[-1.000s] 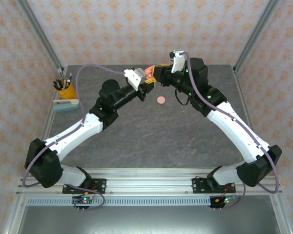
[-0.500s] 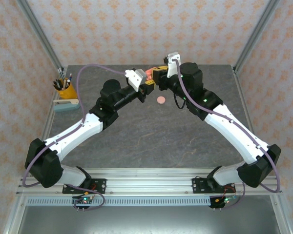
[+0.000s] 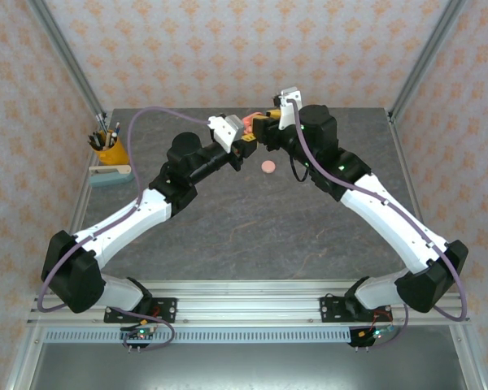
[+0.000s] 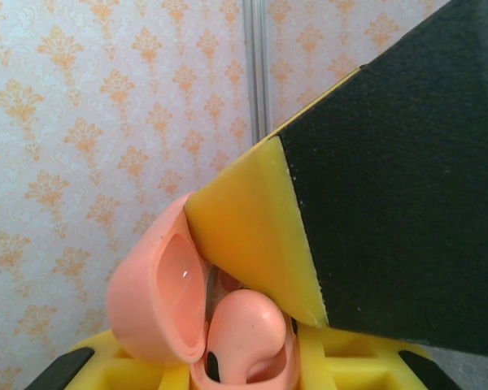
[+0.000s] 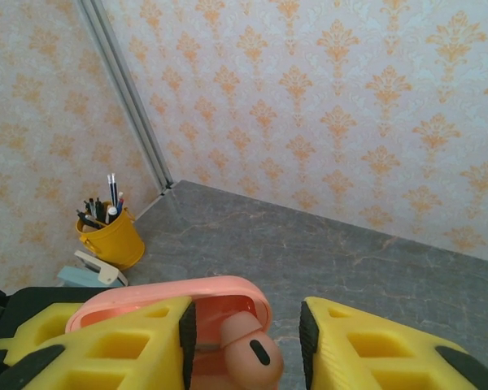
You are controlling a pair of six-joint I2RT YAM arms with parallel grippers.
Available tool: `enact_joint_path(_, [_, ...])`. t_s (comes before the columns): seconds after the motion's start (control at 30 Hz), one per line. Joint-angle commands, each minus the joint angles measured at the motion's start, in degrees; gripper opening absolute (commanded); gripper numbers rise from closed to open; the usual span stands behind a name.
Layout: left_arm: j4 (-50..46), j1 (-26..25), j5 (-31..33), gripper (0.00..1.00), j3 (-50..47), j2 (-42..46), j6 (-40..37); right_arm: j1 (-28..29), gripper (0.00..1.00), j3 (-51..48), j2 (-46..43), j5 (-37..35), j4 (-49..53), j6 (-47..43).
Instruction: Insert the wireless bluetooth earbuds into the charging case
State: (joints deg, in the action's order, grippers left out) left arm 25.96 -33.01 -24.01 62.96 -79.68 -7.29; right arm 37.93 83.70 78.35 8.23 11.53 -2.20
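Earbud [image 5: 248, 349] sits in the open charging case [image 4: 159, 296], held tight by the left fingers [image 4: 126, 366] high above the surface [image 3: 228, 219], with the right fingers [image 5: 366, 345] spread apart on both sides of it

- Top external: high behind the arm bases, looking down across the table [image 3: 228, 236], far from the jaws.
- Left wrist: very close, facing the wall [image 4: 106, 97], charging case [image 4: 159, 301] at its jaws.
- Right wrist: close, facing the wall, same case just ahead of its jaws.
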Motion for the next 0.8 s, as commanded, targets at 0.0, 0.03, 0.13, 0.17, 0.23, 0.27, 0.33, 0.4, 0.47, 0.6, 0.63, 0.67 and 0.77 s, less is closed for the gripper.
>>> enact_joint_path(0.0, [3.75, -0.55, -0.95, 0.00, 1.90, 1.02, 0.96, 0.26, 0.42, -0.57, -0.30, -0.90, 2.19, 1.33])
enact_joint_path(0.03, [3.67, -0.55, -0.95, 0.00, 1.82, 1.01, 0.96, 0.06, 0.43, -0.39, -0.23, -1.10, 2.31, 2.04])
enact_joint_path(0.13, [3.66, -0.56, -0.95, 0.00, 1.73, 0.92, 1.04, -0.78, 0.44, 0.60, -0.05, -0.65, 2.43, 4.48])
enact_joint_path(0.17, [3.58, -0.51, -0.96, 0.00, 1.73, 0.86, 1.05, -1.21, 0.45, 1.02, -0.04, 0.02, 2.45, 5.50])
enact_joint_path(0.23, [3.49, -0.51, -0.95, 0.00, 1.64, 0.78, 1.04, -1.94, 0.47, 1.75, 0.05, 1.09, 2.36, 7.88])
enact_joint_path(0.27, [3.49, -0.51, -0.95, 0.00, 1.64, 0.75, 1.09, -2.43, 0.48, 2.26, 0.15, 2.00, 2.36, 9.18])
enact_joint_path(0.33, [3.57, -0.56, -0.89, 0.00, 1.55, 0.66, 1.13, -3.09, 0.50, 2.92, 0.38, 3.58, 2.13, 11.51])
enact_joint_path(0.4, [3.65, -0.55, -0.86, 0.00, 1.49, 0.58, 1.22, -3.85, 0.53, 3.41, 0.51, 5.28, 1.75, 13.72])
enact_joint_path(0.47, [3.82, -0.56, -0.86, 0.00, 1.36, 0.66, 1.34, -4.56, 0.56, 3.68, 0.54, 7.04, 0.93, 16.07])
enact_joint_path(0.6, [3.84, -0.52, -0.71, 0.00, 1.05, 0.75, 1.40, -5.28, 0.61, 4.09, 0.53, 9.37, -0.22, 19.06])
enact_joint_path(0.63, [3.84, -0.52, -0.69, 0.00, 1.09, 0.75, 1.40, -5.45, 0.62, 4.09, 0.52, 9.96, -0.67, 20.00])
enact_joint_path(0.67, [3.84, -0.56, -0.69, 0.00, 1.04, 0.74, 1.40, -5.63, 0.63, 4.24, 0.59, 10.49, -0.93, 20.59])
enact_joint_path(0.77, [3.67, -0.55, -0.72, 0.00, 1.03, 0.74, 1.24, -6.21, 0.64, 4.29, 0.36, 11.69, -1.88, 22.59])
